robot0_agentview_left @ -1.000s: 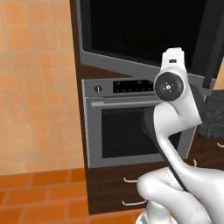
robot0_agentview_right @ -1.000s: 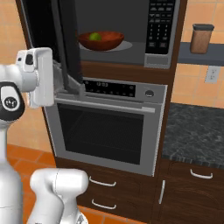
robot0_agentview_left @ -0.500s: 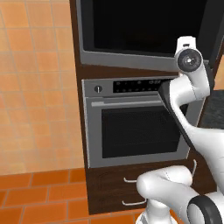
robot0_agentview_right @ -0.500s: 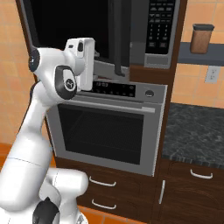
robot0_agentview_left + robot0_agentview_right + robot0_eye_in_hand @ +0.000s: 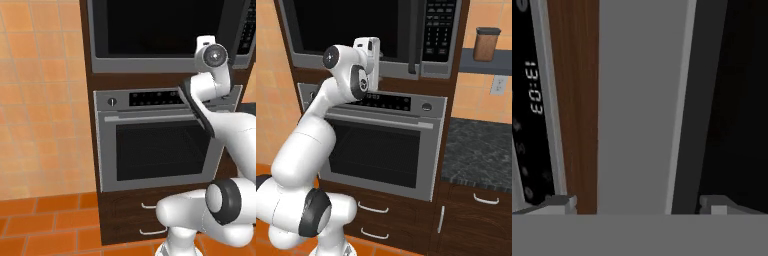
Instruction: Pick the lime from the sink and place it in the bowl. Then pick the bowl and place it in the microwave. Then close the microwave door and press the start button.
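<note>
The microwave door (image 5: pixel 351 25) stands almost shut, its black glass nearly flush with the steel trim, and its long grey bar handle (image 5: pixel 414 37) is upright beside the keypad (image 5: pixel 438 30). Bowl and lime are hidden behind the door; the sink is out of view. My hand (image 5: pixel 369 54) is up against the microwave's lower trim, left of the handle. In the rolled hand view my gripper (image 5: pixel 639 204) is open, with nothing between its fingertips (image 5: pixel 559 202). It faces the grey trim strip (image 5: pixel 637 100), with black glass (image 5: pixel 737 100) on one side.
A steel oven (image 5: pixel 386 150) with a knob (image 5: pixel 427 106) sits right under the microwave; its clock (image 5: pixel 533 87) reads 13:03. A dark stone counter (image 5: pixel 481 145) and a brown canister (image 5: pixel 487 44) on a shelf lie to the right. An orange tiled wall (image 5: pixel 40 100) lies to the left.
The microwave door has swung from open to nearly shut, hiding the bowl and lime. My hand followed it rightward, from the door's outer edge to the microwave's front.
</note>
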### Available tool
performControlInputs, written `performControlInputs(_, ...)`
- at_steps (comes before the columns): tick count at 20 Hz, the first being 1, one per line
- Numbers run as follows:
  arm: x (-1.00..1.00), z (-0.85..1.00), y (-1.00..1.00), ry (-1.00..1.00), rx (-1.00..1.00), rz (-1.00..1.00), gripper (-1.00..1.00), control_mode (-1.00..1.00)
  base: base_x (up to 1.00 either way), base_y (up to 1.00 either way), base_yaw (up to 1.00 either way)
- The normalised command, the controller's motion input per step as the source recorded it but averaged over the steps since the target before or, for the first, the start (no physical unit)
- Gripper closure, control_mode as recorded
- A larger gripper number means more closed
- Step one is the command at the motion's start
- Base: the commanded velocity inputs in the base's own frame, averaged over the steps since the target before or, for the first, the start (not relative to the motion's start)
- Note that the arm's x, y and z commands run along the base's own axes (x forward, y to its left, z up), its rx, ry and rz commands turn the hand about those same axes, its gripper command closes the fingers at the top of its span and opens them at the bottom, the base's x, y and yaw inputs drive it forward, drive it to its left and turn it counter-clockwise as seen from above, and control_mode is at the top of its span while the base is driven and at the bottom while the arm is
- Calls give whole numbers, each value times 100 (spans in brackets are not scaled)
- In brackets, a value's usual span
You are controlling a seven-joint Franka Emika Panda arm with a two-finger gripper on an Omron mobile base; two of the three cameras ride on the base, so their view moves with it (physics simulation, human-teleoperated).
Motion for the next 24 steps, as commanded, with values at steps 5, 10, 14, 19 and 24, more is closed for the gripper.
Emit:
performControlInputs(5, 13, -3, -3, 0, 0, 15, -100, -100, 0, 0, 0)
performControlInputs(10, -17, -4, 0, 0, 2, 18, -100, -100, 0, 0, 0)
performControlInputs(14, 52, 0, 0, 10, 4, 11, -100, -100, 0, 0, 0)
performControlInputs(19, 64, 0, 0, 11, 5, 9, -100, -100, 0, 0, 0)
performControlInputs(24, -50, 18, -12, 0, 14, 15, -100, -100, 0, 0, 0)
